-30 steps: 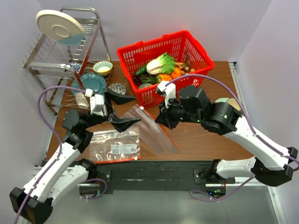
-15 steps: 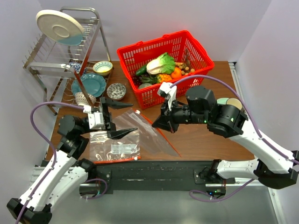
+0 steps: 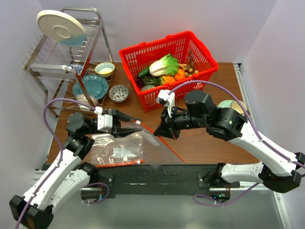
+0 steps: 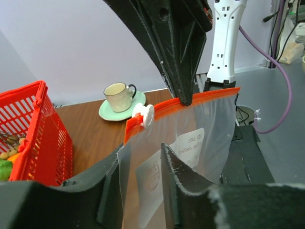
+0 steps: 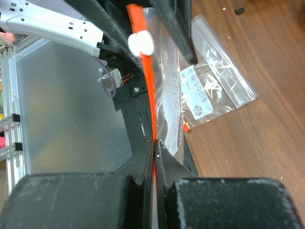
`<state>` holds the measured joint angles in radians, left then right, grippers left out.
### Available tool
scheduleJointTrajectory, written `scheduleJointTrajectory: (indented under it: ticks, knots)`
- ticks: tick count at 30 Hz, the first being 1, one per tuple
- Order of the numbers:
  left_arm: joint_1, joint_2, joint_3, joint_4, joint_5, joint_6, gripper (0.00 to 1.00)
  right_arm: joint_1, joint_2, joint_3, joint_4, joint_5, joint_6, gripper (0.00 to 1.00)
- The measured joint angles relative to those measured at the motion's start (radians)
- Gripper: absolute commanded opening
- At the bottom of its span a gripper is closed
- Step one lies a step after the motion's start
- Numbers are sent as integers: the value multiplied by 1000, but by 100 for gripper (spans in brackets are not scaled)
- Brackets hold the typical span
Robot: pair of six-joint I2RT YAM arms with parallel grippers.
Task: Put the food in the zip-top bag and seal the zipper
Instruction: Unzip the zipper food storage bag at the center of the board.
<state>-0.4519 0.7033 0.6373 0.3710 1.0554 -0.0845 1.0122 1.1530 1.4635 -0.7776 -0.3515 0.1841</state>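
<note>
My right fingers [image 5: 174, 167] are pressed together on the orange zipper strip [image 5: 148, 95], holding the clear bag [image 4: 195, 138] up off the table [image 3: 200, 148] by its mouth edge. My left fingers [image 4: 178, 186] stand part-spread with the bag's film between them, just below the white slider tab [image 4: 144, 114], not yet pinching it. To do this well I should close on one layer only, near the strip. Then I should draw gently away from my right fingers, so the mouth gapes without slipping. The cabbage [image 3: 164, 64] and other food lie in the red basket [image 3: 190, 40], well apart. A second bag [image 3: 116, 152] lies flat beneath.
</note>
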Motion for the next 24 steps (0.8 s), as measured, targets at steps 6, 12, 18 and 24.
scheduleJointTrajectory:
  ticks: [6,12,18,24]
  knots:
    - [0,-10,0,1,31,-1,36,0,0,0,-1,3,-11,0]
    - [0,-31,-1,1,39,-1,37,0,7,-13,-5,21,-20,0]
    - [0,-33,-2,0,42,-1,20,0,17,-24,-13,27,-25,0]
    - [0,-33,-2,-1,43,2,39,0,18,-24,-15,29,-28,0]
